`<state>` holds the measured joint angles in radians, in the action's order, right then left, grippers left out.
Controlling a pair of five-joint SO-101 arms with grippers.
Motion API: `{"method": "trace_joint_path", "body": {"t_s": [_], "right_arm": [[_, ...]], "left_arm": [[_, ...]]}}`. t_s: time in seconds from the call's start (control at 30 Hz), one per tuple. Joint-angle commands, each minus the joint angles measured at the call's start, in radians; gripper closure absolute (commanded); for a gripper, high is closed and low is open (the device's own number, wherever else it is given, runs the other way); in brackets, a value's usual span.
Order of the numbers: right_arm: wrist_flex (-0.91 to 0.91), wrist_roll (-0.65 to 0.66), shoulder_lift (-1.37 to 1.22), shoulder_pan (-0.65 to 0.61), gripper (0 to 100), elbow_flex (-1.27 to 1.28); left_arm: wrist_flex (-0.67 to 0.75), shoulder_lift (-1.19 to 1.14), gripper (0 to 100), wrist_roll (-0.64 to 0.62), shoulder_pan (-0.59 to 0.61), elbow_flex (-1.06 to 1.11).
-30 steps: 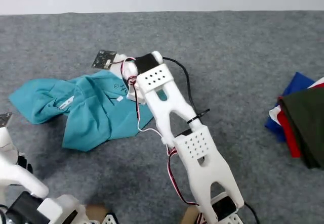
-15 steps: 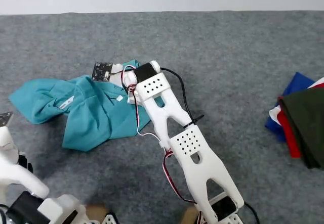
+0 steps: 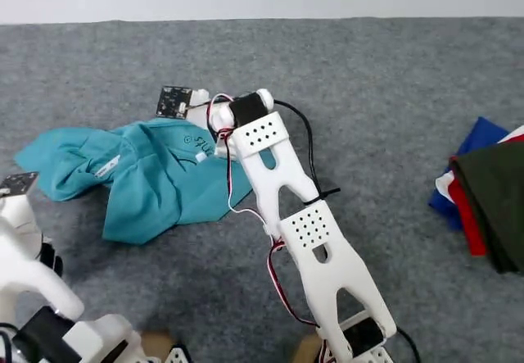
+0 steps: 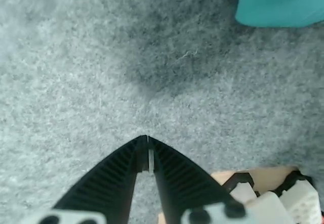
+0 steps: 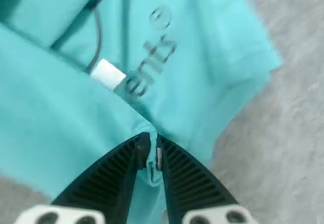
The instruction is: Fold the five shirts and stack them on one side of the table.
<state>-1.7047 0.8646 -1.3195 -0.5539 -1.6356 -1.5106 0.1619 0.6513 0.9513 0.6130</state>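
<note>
A teal shirt [image 3: 139,179] lies crumpled on the grey carpet at the left of the high view, and its cloth shows up close in the right wrist view as the teal shirt [image 5: 76,82]. My right gripper [image 5: 149,148] is shut on a fold of it, near the printed chest and a white label [image 5: 108,74]. From above, that right gripper [image 3: 214,133] sits at the shirt's far right edge. My left gripper [image 4: 147,150] is shut on nothing over bare carpet, with a corner of the teal shirt [image 4: 281,4] beyond it.
A stack of folded shirts [image 3: 485,199], dark olive on top with red, white and blue below, lies at the table's right edge. The left arm's base [image 3: 33,289] stands at the lower left. Grey carpet [image 3: 368,93] lies open between shirt and stack.
The right arm kept its gripper nearly in place over the shirt's right edge and shut it on the cloth. The left arm's wrist shifted slightly at the lower left.
</note>
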Motion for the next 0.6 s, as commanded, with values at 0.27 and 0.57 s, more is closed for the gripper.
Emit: {"method": "trace_joint_path", "body": {"t_s": [0.27,0.57], "right_arm": [[-0.090,0.005,0.160,0.025,98.9,-0.043],[-0.088,0.006,0.162,0.019,81.0,0.052]], "left_arm": [[0.006,0.032,100,0.002,-0.032,-0.002],[0.006,0.032,100,0.002,-0.032,-0.002]]}}
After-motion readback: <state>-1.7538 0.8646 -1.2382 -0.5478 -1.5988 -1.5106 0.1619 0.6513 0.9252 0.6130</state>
